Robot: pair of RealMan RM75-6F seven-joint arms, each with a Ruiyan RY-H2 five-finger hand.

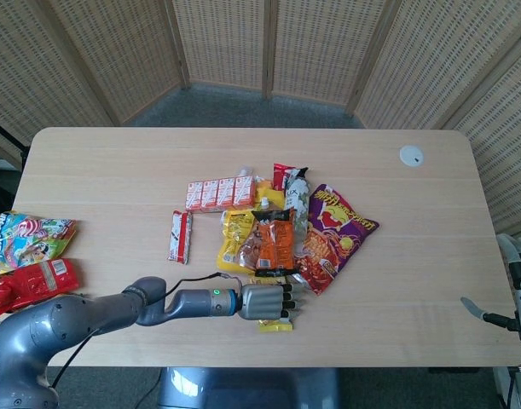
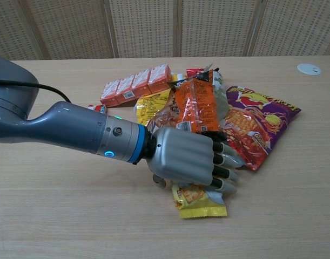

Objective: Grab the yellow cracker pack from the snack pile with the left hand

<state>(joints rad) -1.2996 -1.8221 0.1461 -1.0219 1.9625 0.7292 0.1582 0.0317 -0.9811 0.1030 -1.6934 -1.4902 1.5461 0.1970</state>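
Note:
The yellow cracker pack (image 2: 201, 203) (image 1: 276, 325) lies flat on the table at the near edge of the snack pile. My left hand (image 2: 189, 156) (image 1: 264, 301) rests palm-down over its upper end, fingers (image 2: 225, 162) stretched out across it and reaching toward the purple bag. The thumb (image 2: 160, 183) shows only as a stub by the pack's left edge. The pack's lower half sticks out below the hand. My right hand (image 1: 514, 294) hangs at the table's right edge with fingers apart, holding nothing.
The pile just behind the hand holds an orange bag (image 2: 194, 105), a purple chip bag (image 2: 259, 121), a yellow bag (image 1: 234, 239) and a row of red boxes (image 2: 135, 83). A red-and-white bar (image 1: 181, 236) lies left of it. Colourful packs (image 1: 26, 243) sit at the left edge.

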